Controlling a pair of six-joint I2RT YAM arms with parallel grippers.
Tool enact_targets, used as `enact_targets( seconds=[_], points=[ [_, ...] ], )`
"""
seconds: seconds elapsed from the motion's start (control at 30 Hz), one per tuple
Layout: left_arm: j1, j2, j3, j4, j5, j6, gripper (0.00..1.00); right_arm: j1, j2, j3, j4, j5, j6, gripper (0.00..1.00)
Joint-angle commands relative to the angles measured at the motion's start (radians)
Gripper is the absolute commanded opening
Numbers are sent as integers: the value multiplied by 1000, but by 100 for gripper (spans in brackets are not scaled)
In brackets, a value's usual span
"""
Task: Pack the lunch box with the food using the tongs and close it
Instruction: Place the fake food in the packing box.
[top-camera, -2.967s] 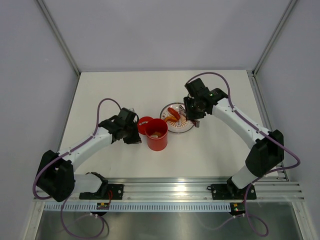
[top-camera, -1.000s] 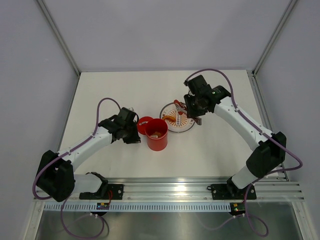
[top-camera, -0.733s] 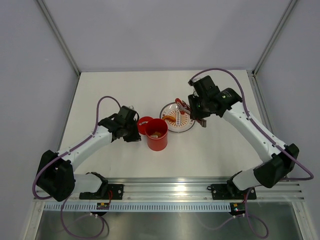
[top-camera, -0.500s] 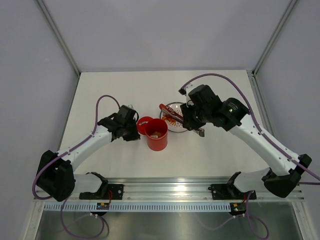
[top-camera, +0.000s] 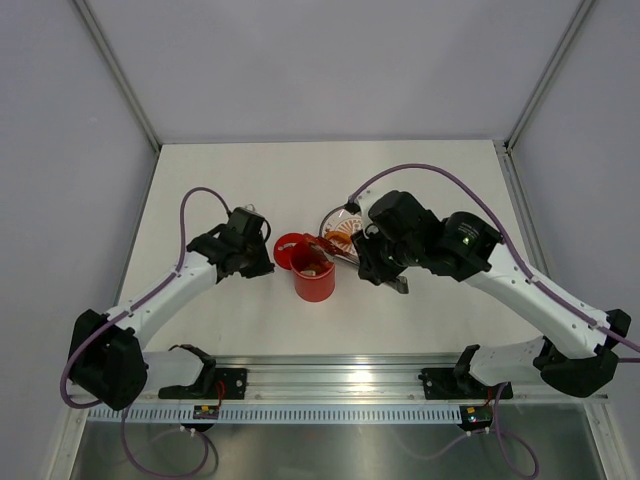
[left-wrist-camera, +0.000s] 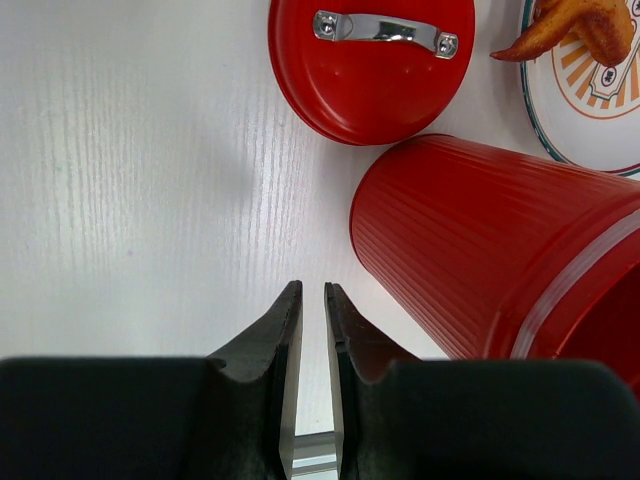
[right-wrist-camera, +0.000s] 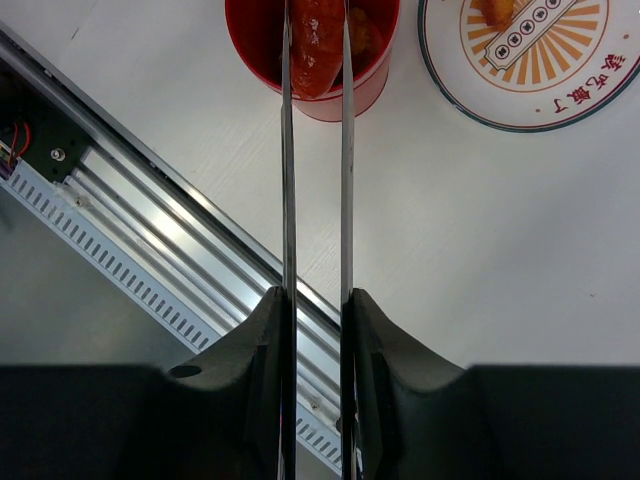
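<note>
While clenched from both sides on the handle end of the tongs (right-wrist-camera: 286, 150), hangs high above the table as the right tool (right-wrist-camera: 316, 300). Squeezes the two slim grey arms toward each other. Pinches a red sausage (right-wrist-camera: 317, 45) between the far tips, right over the open mouth of the lunch box (right-wrist-camera: 372, 85). Cannot tell whether touching the rim. Inside the lunch box, beside the sausage, an orange-brown fried bit (right-wrist-camera: 365, 30). Beyond and to one side, near but apart, a white plate (right-wrist-camera: 590, 95) printed with orange rays. On its edge, in the left wrist view, a fried wing-shaped piece (left-wrist-camera: 580, 25).

As for the left tool (left-wrist-camera: 310, 295): released, parted only by a narrow slit, gripping nothing. Sits low over bare surface, just beside the ribbed red wall of the lunch box, not touching it. Farther ahead, lying flat, the round red lid (left-wrist-camera: 370, 90), small metal handle (left-wrist-camera: 385, 30) facing up, close against the lunch box.

Seen from above: upright and uncovered between the two arms, the lunch box; at its left rear the lid, at its right rear the plate, partly hidden by the right arm. Beneath everything, a white wood-grain surface (top-camera: 250, 170). Along the near edge, an aluminium rail (top-camera: 340, 375) carrying both arm bases. Around three sides, pale grey walls (top-camera: 320, 70) with metal corner posts (top-camera: 120, 75).
</note>
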Motion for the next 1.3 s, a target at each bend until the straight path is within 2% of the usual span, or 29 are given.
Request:
enact_targets(
  seconds=[0.0,0.33,0.57,0.73,0.8,0.9,1.27],
  points=[
    [6,-37,20,7,-35,-10,17,24,12,4,45,-18,-2,7],
    [9,-47,8,10,-32,-10,17,27,38,-11,121,-4,-11,7],
    [14,-52,1,9,-30,-7,18,25,76,-43,145,14,-14,11],
    [19,-52,-5,13,-27,-6,18,25,86,-45,134,23,-11,21],
    [17,-52,-6,15,-26,-6,18,27,81,-43,133,31,-10,32],
    [19,-52,-6,16,-23,-6,18,25,75,-37,128,37,-4,41],
    [22,-50,-9,19,-20,-6,18,25,41,-8,128,89,1,46]
  ],
)
